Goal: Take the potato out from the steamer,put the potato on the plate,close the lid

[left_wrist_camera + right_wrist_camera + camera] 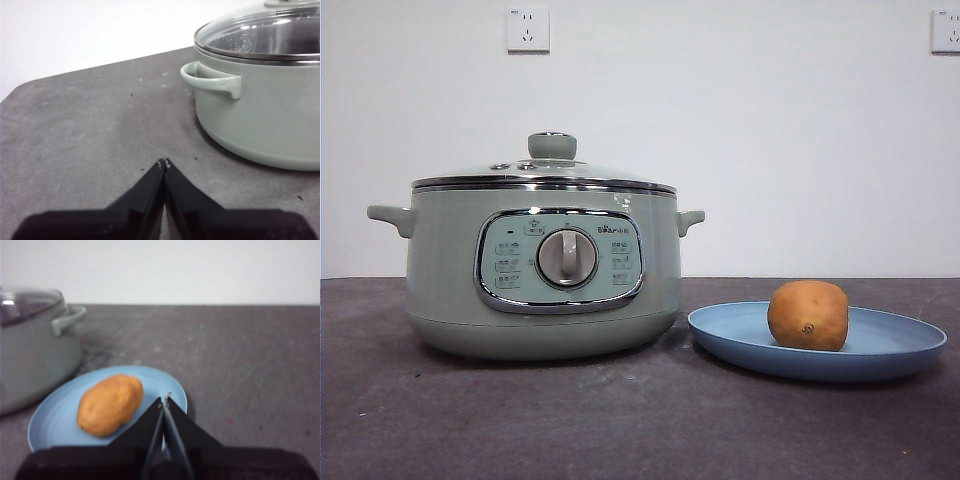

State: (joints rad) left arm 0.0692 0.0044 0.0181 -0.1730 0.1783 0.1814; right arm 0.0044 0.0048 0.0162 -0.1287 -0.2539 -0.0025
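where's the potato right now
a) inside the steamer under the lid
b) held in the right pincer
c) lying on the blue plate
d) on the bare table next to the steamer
c: the potato rests on the plate beside the steamer, whose lid is on; the right pincer is shut and holds nothing.

Sage-green steamer (pixel 542 290) with chrome-rimmed glass lid (pixel 545 176), golden-brown potato (pixel 808 315), light-blue plate (pixel 880 350), dark grey table (pixel 520 420).
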